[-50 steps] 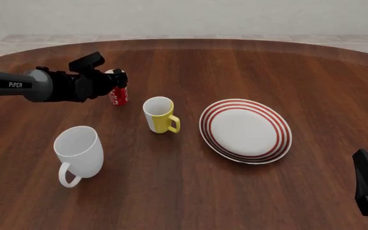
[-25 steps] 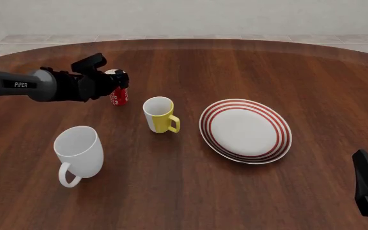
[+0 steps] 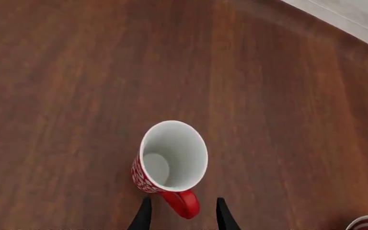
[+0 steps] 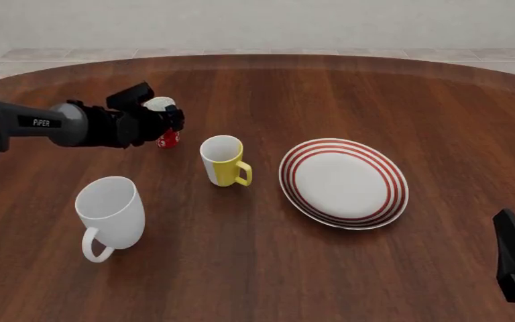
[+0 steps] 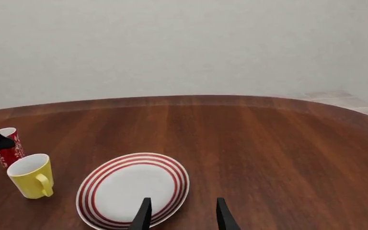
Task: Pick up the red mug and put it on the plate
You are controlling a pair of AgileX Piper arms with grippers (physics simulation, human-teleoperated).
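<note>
The red mug (image 4: 165, 136) stands upright on the table (image 4: 329, 94), toward the far left edge, just beyond the yellow-and-white mug (image 4: 222, 161) and well apart from the plate (image 4: 343, 182), which lies right of centre. The big white mug (image 4: 110, 213) sits nearer the front left edge.

The left gripper (image 3: 180, 215) hangs at the handle side of the red mug. In the left wrist view its two fingertips (image 3: 143, 218) stand parted a moderate way, one on each side of the red handle (image 3: 182, 203); nothing is clamped between them, and no contact with the handle can be made out. From the front, the arm hides most of the mug, leaving only the white rim and a strip of red wall.

The right gripper (image 5: 180, 213) waits near the front right corner, fingers apart and empty, looking toward the plate.

Handling, as a judgement: the mug looks like glazed ceramic, so rigid, smooth and probably slippery, light for its size, and liable to tip because it is tall and narrow. The handle looks the likeliest hold, as the fingers already flank it; gripped there, the body may swing or rotate under its own weight. A pinch on the rim wall would be an alternative. The plate is also hard, so the mug should be set down gently and kept upright.
</note>
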